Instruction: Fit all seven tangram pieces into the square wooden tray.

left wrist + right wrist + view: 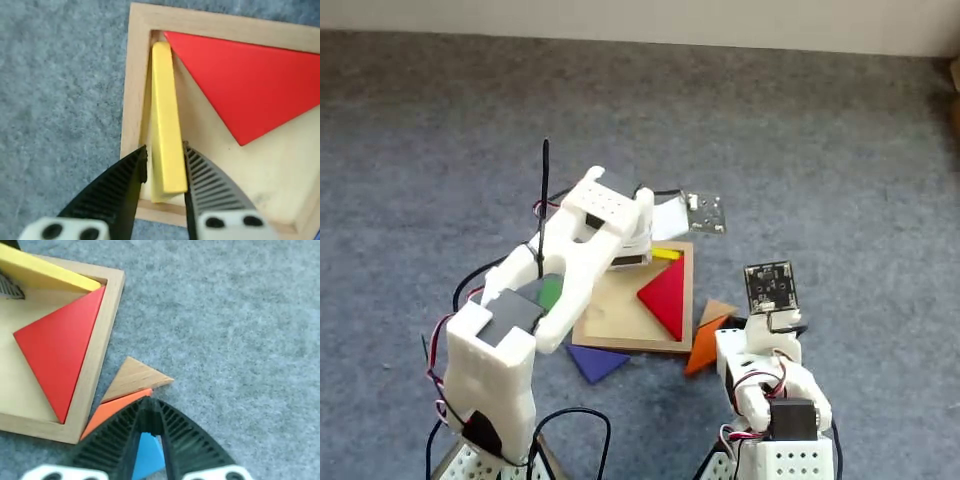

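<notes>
A grey-blue carpet (800,150) covers the whole ground. It is fuzzy, with tiny loops and little specks of lighter and darker thread. It lies flat. Along the carpet's far edge runs a pale strip (720,18), cream in colour and plain. It may be a wall or a bare floor; I cannot tell which. The line where the carpet meets the strip is straight and tilts a little. At the carpet's right edge, near the far corner, a small brown thing (956,75) pokes in. Too little of it shows to say what it is. The light is soft and even. Shadows on the carpet are faint, with blurry edges.
</notes>
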